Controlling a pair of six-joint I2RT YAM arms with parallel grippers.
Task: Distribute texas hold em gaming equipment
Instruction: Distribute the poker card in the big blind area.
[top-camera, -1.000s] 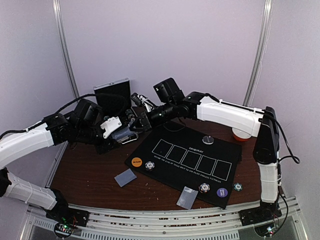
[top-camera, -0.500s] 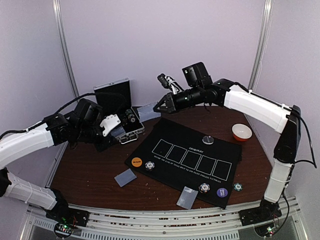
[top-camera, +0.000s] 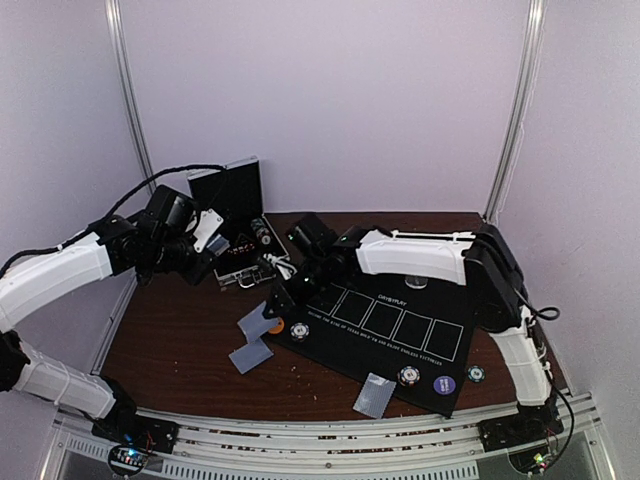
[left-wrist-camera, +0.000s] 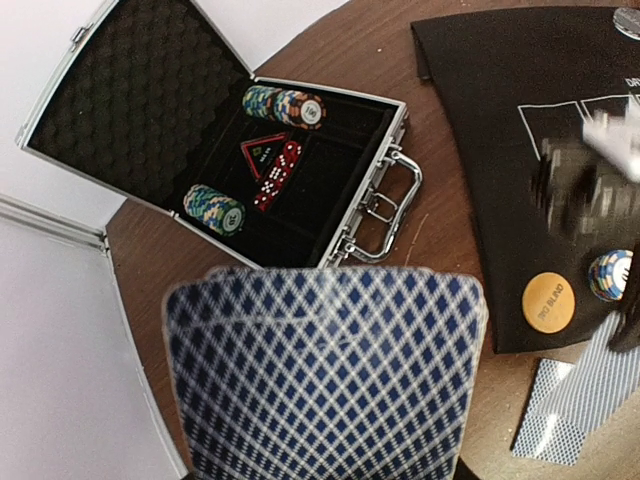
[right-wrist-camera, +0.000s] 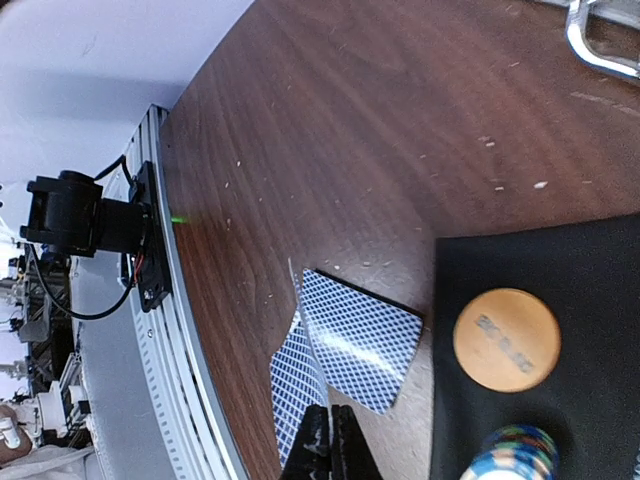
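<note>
The top external camera sits high behind the near edge of the brown wooden table (top-camera: 180, 350), facing forward and down from far off. The left wrist camera looks steeply down on the open aluminium chip case (left-wrist-camera: 130, 100), with a blue diamond-backed playing card (left-wrist-camera: 320, 370) close against the lens. The right wrist camera sits low over the tabletop (facing the ribbed metal rail (right-wrist-camera: 185, 320)). Both wrist views show the round orange button (left-wrist-camera: 549, 302) (right-wrist-camera: 506, 340).

Walls (top-camera: 330, 90): plain pale lilac-white panels, filling the upper half of the frame.
Left post (top-camera: 128, 100), right post (top-camera: 520, 100): slim grey metal, upper corners.
Table (top-camera: 170, 350): dark brown wood, lightly scuffed.
Rail (top-camera: 330, 440): ribbed aluminium, bottom edge.
Light: soft, even.
</note>
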